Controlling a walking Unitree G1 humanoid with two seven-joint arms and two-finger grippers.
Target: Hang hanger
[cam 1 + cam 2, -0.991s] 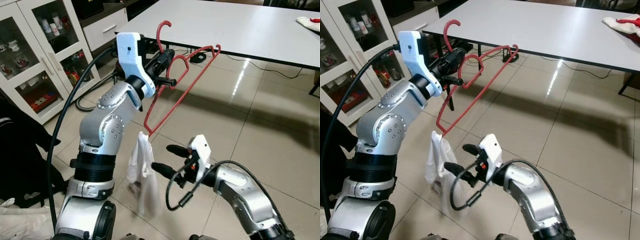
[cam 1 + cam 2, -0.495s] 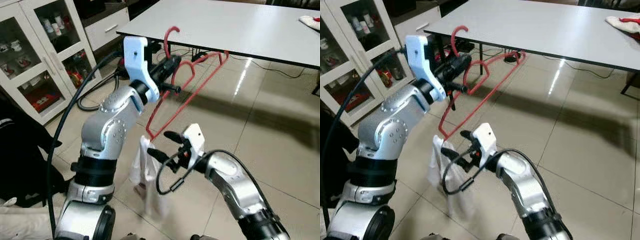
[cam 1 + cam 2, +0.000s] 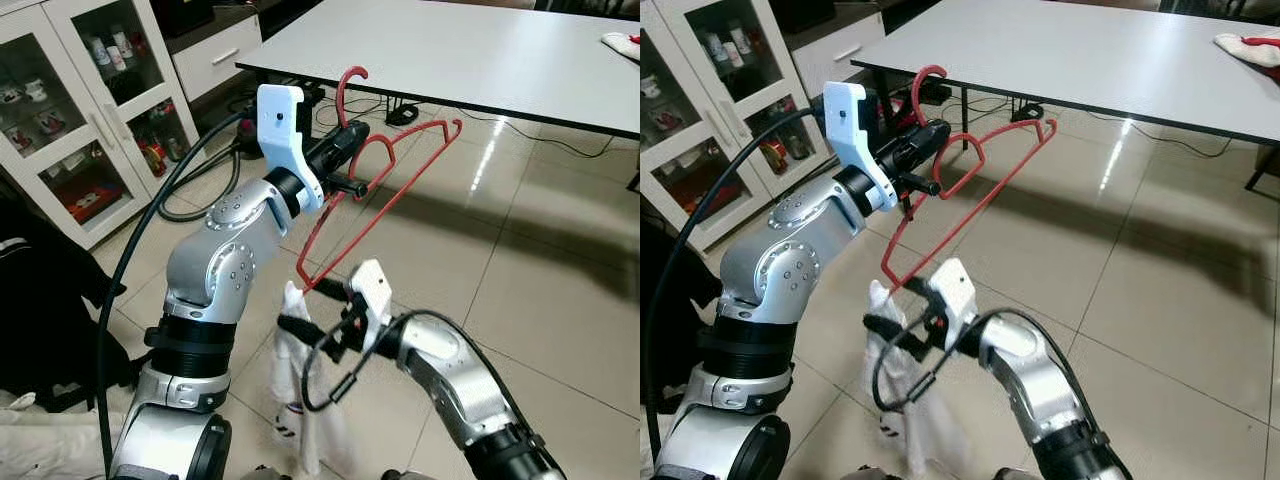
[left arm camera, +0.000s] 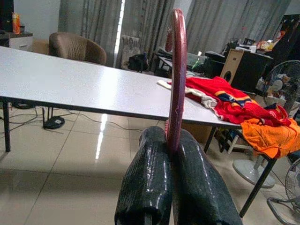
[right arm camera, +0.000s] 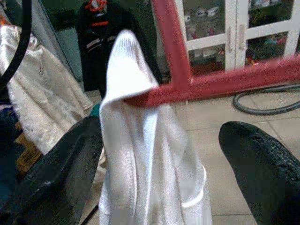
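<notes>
Gripping the red hanger [image 3: 375,195] near the base of its hook, the left gripper [image 3: 345,150] is holding it raised and tilted in front of the white table [image 3: 520,50], its two black fingers [image 4: 150,187] clenched tight on the wire in the left wrist view. A white garment [image 3: 300,400] is draping from the hanger's lower corner and drooping toward the tiled floor [image 3: 560,280], caught on only that one end. The right gripper [image 3: 902,308] is reaching in at that corner with its fingers spread, one on each side of the cloth, just beside it and perhaps brushing it, but not yet closing. To do this step well, the right gripper should probably be taking a shallow pinch of the fabric just below the wire and easing it along the bar, so the weight is sitting evenly instead of sliding off the tip. The left gripper is best keeping its clamp firm and the hanger steady while that is happening, since a twist at the hook could be shedding the cloth. No rail or hook for hanging is visible, so the hanging place cannot be judged.
</notes>
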